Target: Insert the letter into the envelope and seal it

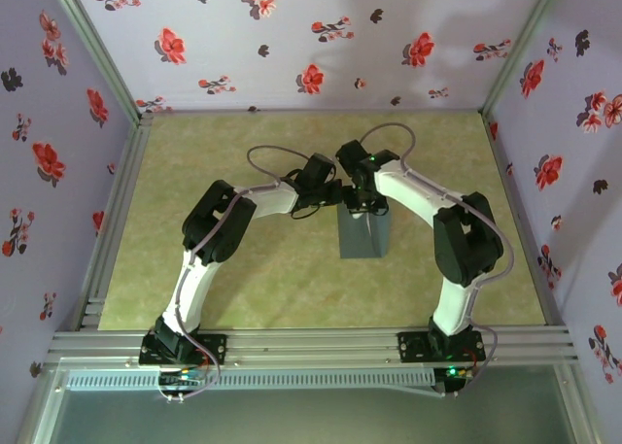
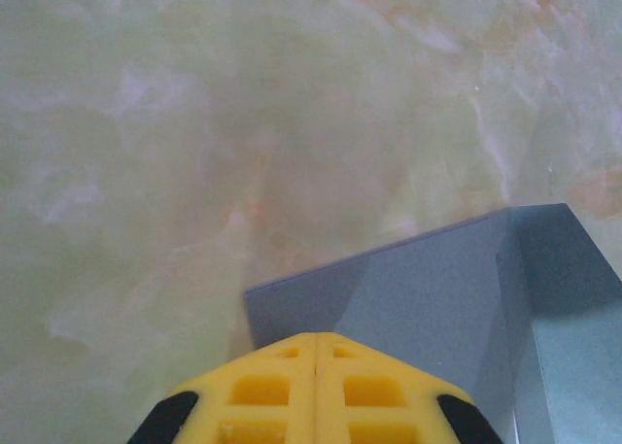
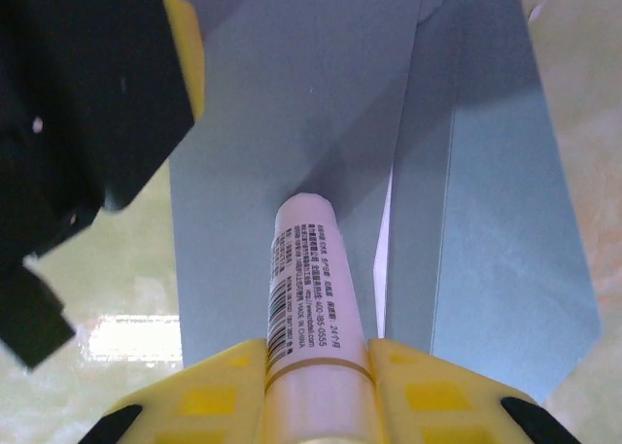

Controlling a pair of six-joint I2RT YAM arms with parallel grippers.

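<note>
Where its two yellow fingers close in, the right end effector [image 3: 316, 357] grips a white stick [image 3: 309, 279] with a barcode label — the jaws are narrowed onto its barrel, one on each side. The stick points out ahead over the envelope [image 3: 486, 230], its rounded end above the grey paper beside a diagonal fold; whether it touches I cannot tell. A thin white sliver [image 3: 385, 259] shows in the slit just right of the stick. The envelope lies flat on the marbled green worktop [image 2: 194, 123], directly beneath both wrists. The left end effector [image 2: 316, 352] is closed tight with nothing between its fingers, its tip at the envelope's corner edge — contact is not clear. In the top view, the right arm [image 1: 457, 235] and the left arm [image 1: 219, 225] rise from the near edge, elbows bowed outward, and fold inward so that the wrists meet over the envelope's far end, near the worktop's middle.
</note>
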